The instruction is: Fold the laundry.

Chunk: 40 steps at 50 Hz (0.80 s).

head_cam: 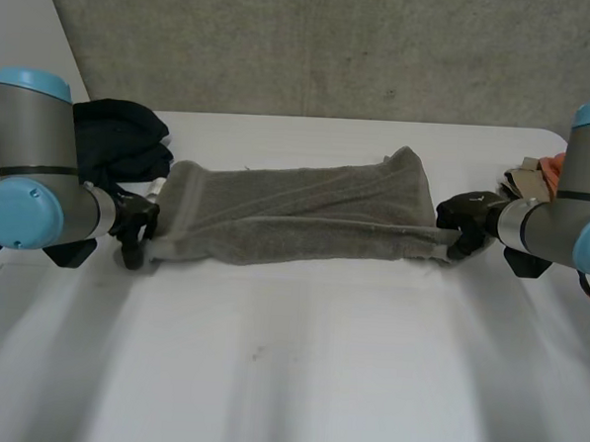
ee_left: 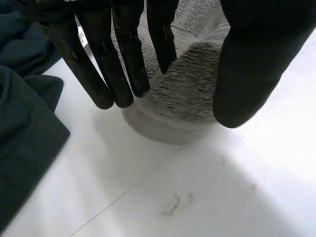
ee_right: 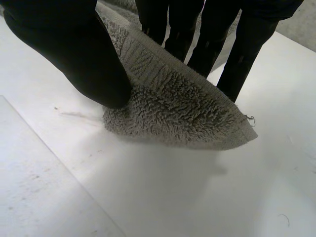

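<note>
A grey towel, folded lengthwise, lies stretched across the middle of the white table. My left hand is at its left end. In the left wrist view a corner of the towel bulges between the thumb and the straight fingers, which pinch it just above the table. My right hand is at the towel's right end. In the right wrist view the towel's corner is pinched between the thumb and the fingers and lifted slightly off the table.
A heap of dark clothes lies at the back left, close behind my left arm, with dark cloth beside the left hand. Beige and orange laundry sits at the back right by my right arm. A concrete wall stands behind the table.
</note>
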{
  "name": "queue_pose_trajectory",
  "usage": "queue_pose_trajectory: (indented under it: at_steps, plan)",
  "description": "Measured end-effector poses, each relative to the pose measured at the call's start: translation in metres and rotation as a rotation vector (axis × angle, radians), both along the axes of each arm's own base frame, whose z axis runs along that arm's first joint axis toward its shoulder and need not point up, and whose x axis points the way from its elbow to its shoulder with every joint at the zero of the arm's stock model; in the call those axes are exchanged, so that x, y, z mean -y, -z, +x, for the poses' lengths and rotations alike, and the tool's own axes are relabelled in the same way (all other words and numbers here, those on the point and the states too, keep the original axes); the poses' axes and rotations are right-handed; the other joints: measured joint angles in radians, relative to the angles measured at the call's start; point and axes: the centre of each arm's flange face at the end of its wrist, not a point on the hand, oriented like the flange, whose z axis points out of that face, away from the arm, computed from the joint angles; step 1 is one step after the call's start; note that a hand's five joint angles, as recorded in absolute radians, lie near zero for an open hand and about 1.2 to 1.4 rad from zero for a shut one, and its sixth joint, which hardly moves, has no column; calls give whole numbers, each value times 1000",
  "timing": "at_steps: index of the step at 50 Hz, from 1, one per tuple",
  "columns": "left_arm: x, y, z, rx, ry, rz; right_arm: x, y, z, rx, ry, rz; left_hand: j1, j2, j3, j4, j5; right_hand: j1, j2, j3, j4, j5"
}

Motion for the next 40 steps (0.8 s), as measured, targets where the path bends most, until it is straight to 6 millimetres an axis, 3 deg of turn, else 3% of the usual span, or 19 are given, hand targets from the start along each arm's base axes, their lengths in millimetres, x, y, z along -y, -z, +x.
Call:
queue_pose_trajectory:
  at_steps: [1, 3, 5, 11, 15, 16, 17, 19, 24, 28, 31, 34, 37, 40]
  plan:
    - [0, 0, 0, 0, 0, 0, 0, 0, 0, 0, 0, 0, 0, 0, 0, 0, 0, 0, 0, 0, 0, 0]
    - [-1, -3, 0, 8, 5, -6, -3, -6, -2, -3, -7, -4, 345, 348, 344, 354, 350, 0, 0, 0, 0, 0]
    - [-1, -11, 0, 15, 5, -28, -8, -15, -3, -10, -18, -15, 376, 421, 414, 437, 410, 0, 0, 0, 0, 0]
    - [-7, -52, 3, 21, -17, -125, -20, -54, -9, -36, -37, -96, 376, 427, 421, 443, 410, 0, 0, 0, 0, 0]
    - [-25, -99, 9, 9, -34, -221, -34, -96, -15, -65, -25, -189, 376, 427, 421, 444, 410, 0, 0, 0, 0, 0]
    - [-25, -99, 9, 9, -34, -221, -34, -96, -15, -65, -25, -189, 376, 427, 421, 444, 410, 0, 0, 0, 0, 0]
    - [-36, -119, 12, 7, -34, -262, -43, -114, -19, -78, -17, -226, 376, 427, 421, 444, 410, 0, 0, 0, 0, 0]
    - [-49, -137, 16, 13, -27, -301, -54, -133, -22, -97, -11, -260, 376, 427, 421, 444, 410, 0, 0, 0, 0, 0]
    - [-77, -160, 22, 78, 22, -359, -84, -160, -29, -165, -29, -273, 376, 427, 421, 444, 410, 0, 0, 0, 0, 0]
    - [-86, -160, 23, 143, 69, -364, -98, -161, -30, -223, -71, -232, 376, 427, 421, 444, 410, 0, 0, 2, 1, 0]
    - [-84, -148, 22, 208, 113, -346, -105, -147, -28, -295, -130, -165, 376, 427, 423, 444, 410, 0, 0, 6, 2, 0]
    - [-70, -127, 18, 252, 135, -321, -100, -126, -25, -357, -170, -115, 376, 427, 425, 444, 410, 0, 0, 6, 2, 0]
    - [-45, -97, 10, 289, 137, -321, -85, -95, -17, -424, -192, -94, 376, 427, 425, 444, 410, 0, 0, 6, 3, 16]
    - [-22, -82, 1, 296, 118, -379, -64, -79, -8, -440, -166, -155, 376, 427, 425, 445, 410, 0, 0, 6, 5, 21]
